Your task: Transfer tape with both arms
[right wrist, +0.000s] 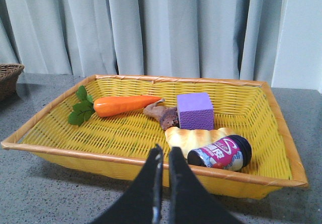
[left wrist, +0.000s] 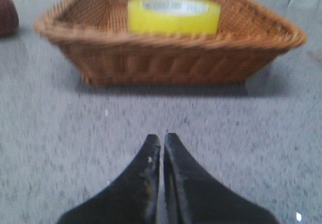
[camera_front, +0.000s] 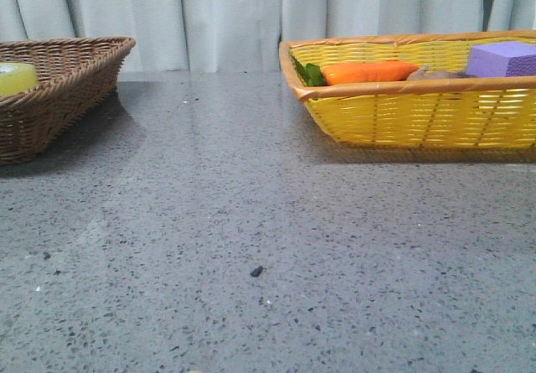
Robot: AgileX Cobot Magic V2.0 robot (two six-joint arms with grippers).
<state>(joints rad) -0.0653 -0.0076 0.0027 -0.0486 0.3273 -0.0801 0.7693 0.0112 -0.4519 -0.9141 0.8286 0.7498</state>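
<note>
The tape [left wrist: 173,14], a yellow-green roll with a white printed core, lies inside the brown wicker basket [left wrist: 166,58]. In the front view only an edge of the tape [camera_front: 17,78] shows at the far left, in that brown basket [camera_front: 59,96]. My left gripper [left wrist: 162,139] is shut with nothing in it, over bare table short of the brown basket. My right gripper [right wrist: 165,150] is also shut and empty, in front of the near rim of the yellow basket [right wrist: 126,159]. Neither gripper shows in the front view.
The yellow basket [camera_front: 419,113] at the right holds an orange carrot [right wrist: 125,104], a purple block [right wrist: 194,110], a brown piece [right wrist: 161,114], a bread-like item [right wrist: 193,136] and a pink-labelled bottle [right wrist: 221,153]. Grey speckled tabletop [camera_front: 251,222] lies between the baskets. Curtains hang behind.
</note>
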